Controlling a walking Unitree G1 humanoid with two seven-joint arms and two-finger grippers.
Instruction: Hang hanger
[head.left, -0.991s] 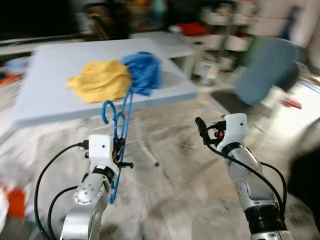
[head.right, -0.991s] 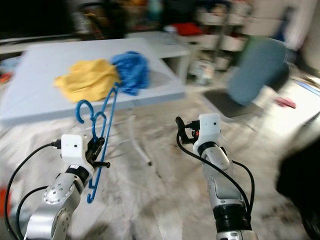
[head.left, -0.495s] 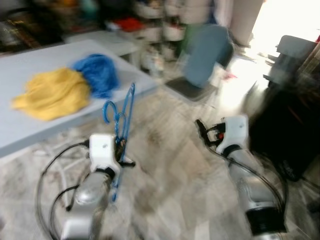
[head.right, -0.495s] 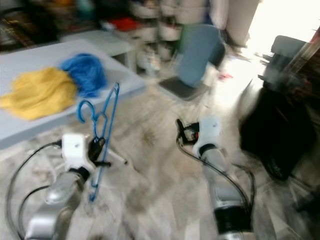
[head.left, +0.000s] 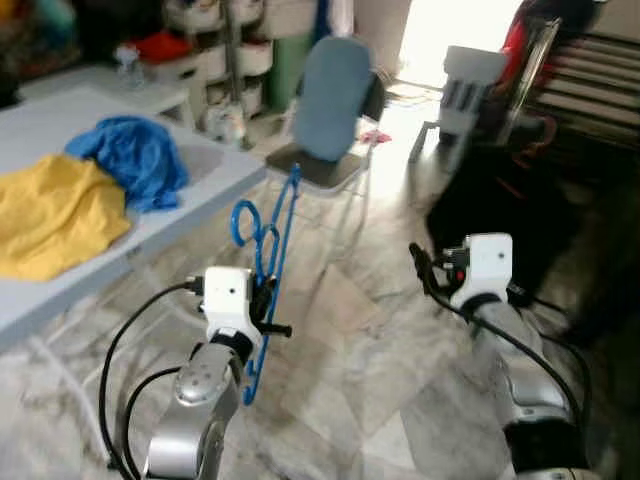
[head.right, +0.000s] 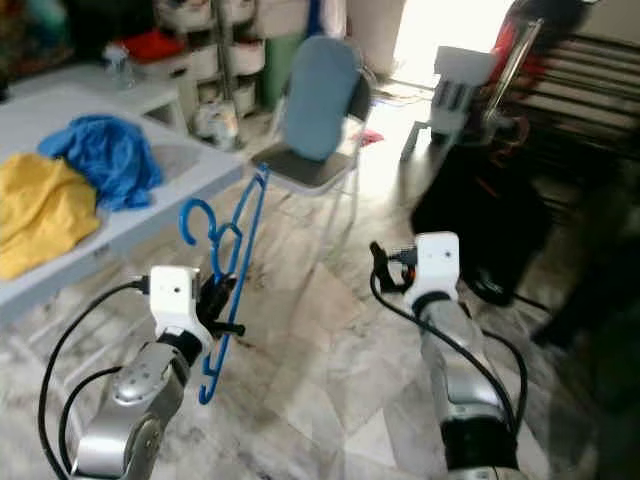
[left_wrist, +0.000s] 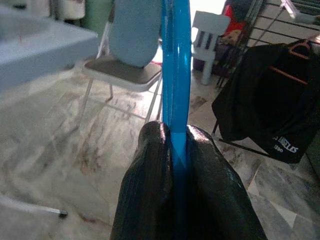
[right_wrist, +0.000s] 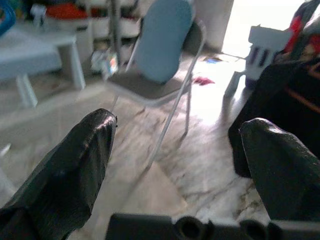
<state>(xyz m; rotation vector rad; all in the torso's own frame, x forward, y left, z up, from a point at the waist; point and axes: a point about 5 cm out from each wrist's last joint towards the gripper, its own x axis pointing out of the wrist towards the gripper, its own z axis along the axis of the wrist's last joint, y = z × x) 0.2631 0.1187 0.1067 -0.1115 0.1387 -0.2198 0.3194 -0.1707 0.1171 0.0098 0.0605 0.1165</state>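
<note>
**Blue hanger clamped in left gripper, over floor**

Marble-tiled floor (head.left: 370, 350); grey folding chair (head.left: 330, 100) ahead. Head views: left gripper (head.left: 262, 300) pinches thin blue plastic hanger (head.left: 270, 250) upright, off grey table's (head.left: 180, 215) near edge. Right gripper (head.left: 422, 270) raised. Left wrist: fingers (left_wrist: 150, 190) tight on hanger. Right wrist: fingers (right_wrist: 75, 165) spread wide.

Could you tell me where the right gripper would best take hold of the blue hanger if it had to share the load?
Probably the long straight bar above the left gripper, approached from the robot's right. The blue hanger stands nearly upright, pinched about midway along between the left fingers, so that bar is bare and slim enough for the open right gripper.
</note>
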